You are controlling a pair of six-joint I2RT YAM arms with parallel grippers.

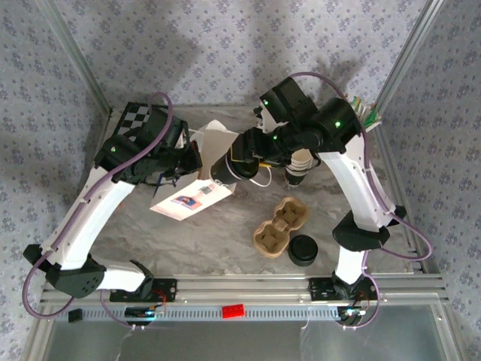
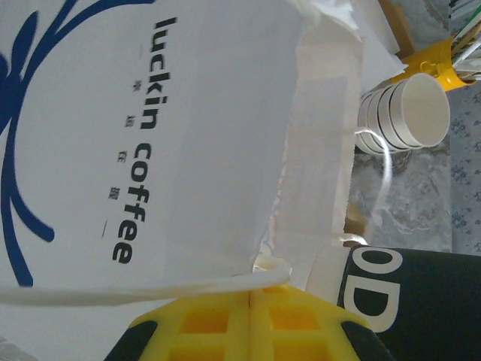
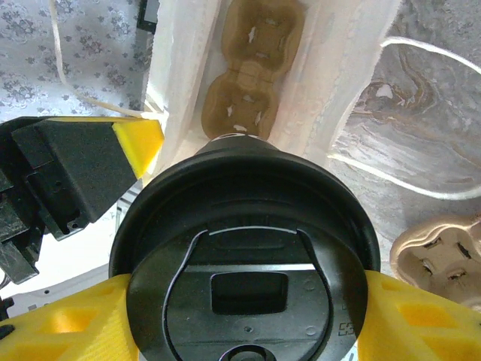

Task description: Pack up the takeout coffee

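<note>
Nearest the arm bases, a small red block [image 1: 233, 310] is sitting on the front rail. Beyond it, on the marbled tabletop [image 1: 203, 241], a low black round piece [image 1: 303, 250] (lid or cup, I cannot tell) is resting just beside a brown pulp cup carrier [image 1: 280, 226], which is lying empty.

Further in, the white paper bag [image 1: 176, 201] is upright but tilted, with its mouth open upward. The left claw [image 1: 188, 154] is pinching the bag's rim, its yellow fingers [image 2: 252, 323] pressed together with the handle cord running across them. The right wrist view is showing a second carrier [image 3: 252, 68] already inside the bag.

The right claw [image 3: 248, 301] is gripping the coffee cup [image 1: 229, 167] – a dark-sleeved cup with a black lid – held tilted, lid up, with its base right at the bag's mouth, one finger on each flank.

Behind that, a stack of white paper cups [image 1: 299, 167] is standing near the right arm. A checkerboard [image 1: 137, 116] is lying in the far left corner, and a yellow holder [image 1: 366, 113] is standing at the far right
</note>
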